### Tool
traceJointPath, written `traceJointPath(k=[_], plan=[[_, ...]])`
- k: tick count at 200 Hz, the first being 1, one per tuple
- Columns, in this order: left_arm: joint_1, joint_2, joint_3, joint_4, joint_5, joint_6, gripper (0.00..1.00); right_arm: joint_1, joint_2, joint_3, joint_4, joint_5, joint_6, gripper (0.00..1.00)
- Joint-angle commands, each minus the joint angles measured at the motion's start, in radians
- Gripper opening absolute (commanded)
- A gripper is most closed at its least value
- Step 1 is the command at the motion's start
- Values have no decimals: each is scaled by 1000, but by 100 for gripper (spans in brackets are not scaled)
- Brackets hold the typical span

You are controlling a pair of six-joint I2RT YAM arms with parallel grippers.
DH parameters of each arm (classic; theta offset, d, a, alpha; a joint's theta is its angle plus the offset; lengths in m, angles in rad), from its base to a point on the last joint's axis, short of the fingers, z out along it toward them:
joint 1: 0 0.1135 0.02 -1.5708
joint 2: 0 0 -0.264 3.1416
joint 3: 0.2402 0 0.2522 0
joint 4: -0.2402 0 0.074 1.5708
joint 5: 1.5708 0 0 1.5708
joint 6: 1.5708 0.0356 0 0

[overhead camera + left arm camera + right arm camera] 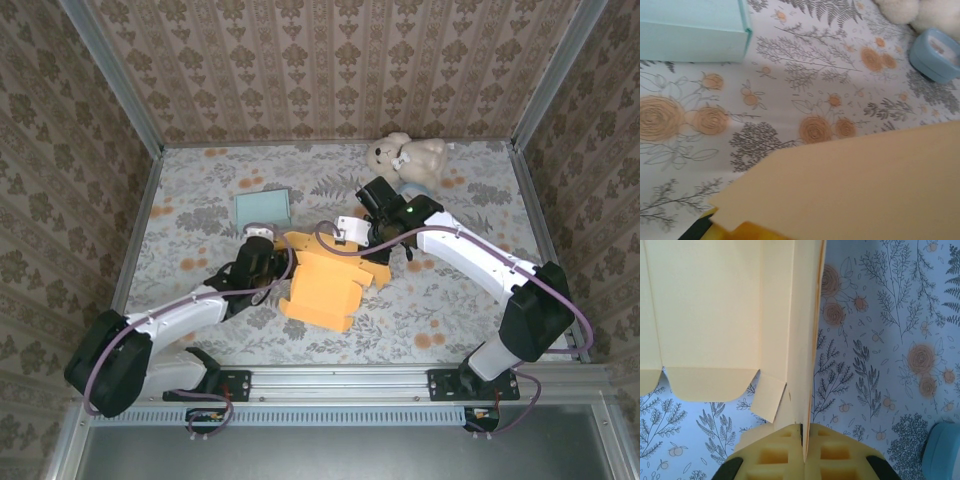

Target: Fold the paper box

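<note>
Top external view gave us the orange paper box lying partly unfolded on the flowered table cover at the middle of the frame, between the two arms. We saw the left gripper at the box's left edge and the right gripper at its upper right corner, but there the fingertips were too small to make out. From the right wrist, the yellow fingers were pressed together at bottom centre, pinching an upright panel edge of the box. From the left wrist, a flap covered the lower right and all but a sliver of one finger, so we could not tell whether that gripper held anything or how wide it stood. A teal box was cut off at the upper left, a plush toy at the upper right.
</note>
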Motion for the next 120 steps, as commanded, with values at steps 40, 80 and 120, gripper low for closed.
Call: traceJointPath(k=[40,80,120], plan=[[-105,59,71,74,53,-42,24,-1,23,-2,9,-45,27,0],[-111,151,102,107,53,-59,23,-1,28,-1,9,-57,30,0],[-110,167,95,143,85,-61,23,-1,41,-12,25,-21,22,0]])
